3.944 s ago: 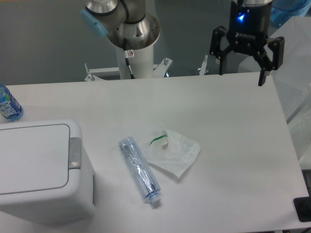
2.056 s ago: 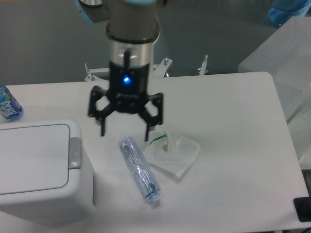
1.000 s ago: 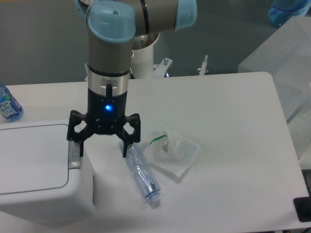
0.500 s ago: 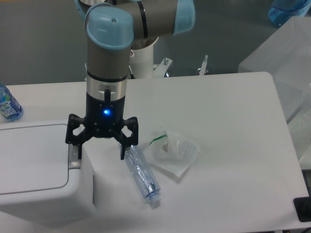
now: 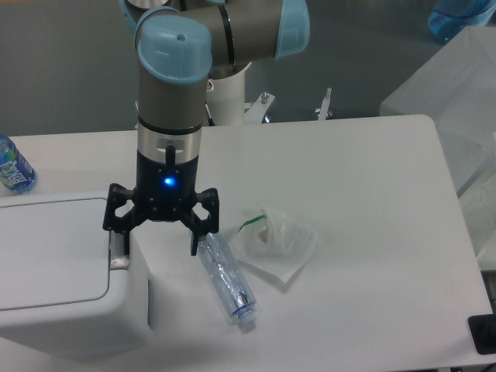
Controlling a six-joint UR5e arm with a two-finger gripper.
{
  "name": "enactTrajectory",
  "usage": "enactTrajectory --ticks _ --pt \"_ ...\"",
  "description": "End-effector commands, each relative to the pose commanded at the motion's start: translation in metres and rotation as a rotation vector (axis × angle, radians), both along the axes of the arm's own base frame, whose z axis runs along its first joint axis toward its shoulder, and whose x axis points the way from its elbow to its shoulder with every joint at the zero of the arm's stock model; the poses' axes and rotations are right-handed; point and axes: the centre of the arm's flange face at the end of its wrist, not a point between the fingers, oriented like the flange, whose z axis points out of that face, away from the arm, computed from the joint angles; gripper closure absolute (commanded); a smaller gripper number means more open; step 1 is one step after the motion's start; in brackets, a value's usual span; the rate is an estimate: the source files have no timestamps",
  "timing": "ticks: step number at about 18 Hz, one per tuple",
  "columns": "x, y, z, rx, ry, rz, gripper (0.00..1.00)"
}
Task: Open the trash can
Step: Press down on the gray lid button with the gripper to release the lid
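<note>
One fixed view takes in the whole table (image 5: 372, 170), white and broad. The trash can (image 5: 54, 271) sits at roughly eight o'clock in the picture, a large white boxy bin with rounded corners; its flat lid lies level and closed, and its left side runs off the picture edge. The small grey push-tab latch (image 5: 118, 249) shows at the three o'clock edge of the lid, partly screened by the claw.

The gripper (image 5: 153, 239) hangs at a slant from the arm (image 5: 174, 85), a blue light glowing on its black body. Its two fingers are spread wide and hold nothing. The left-hand finger in the picture comes down right at the latch (whether it touches the tab, the picture does not tell), while the other finger (image 5: 197, 236) ends over the bare table just beside the bin's right wall.

A clear plastic bottle (image 5: 225, 279) lies on its side at about five o'clock from the claw, its upper end close under that right-hand finger. Just beside it, toward three o'clock, rests a crumpled clear bag (image 5: 283, 244) with a green streak on it. A blue-labelled bottle (image 5: 12, 167) stands at the far left edge, at about ten o'clock.
</note>
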Motion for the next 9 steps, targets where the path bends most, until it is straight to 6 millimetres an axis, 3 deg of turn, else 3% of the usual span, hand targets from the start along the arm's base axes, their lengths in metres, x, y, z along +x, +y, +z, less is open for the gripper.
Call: enactTrajectory --ticks 6,9 --pt "-0.001 0.002 0.001 0.004 0.003 0.000 0.00" --pt "-0.004 0.005 0.027 0.041 0.041 -0.013 0.00"
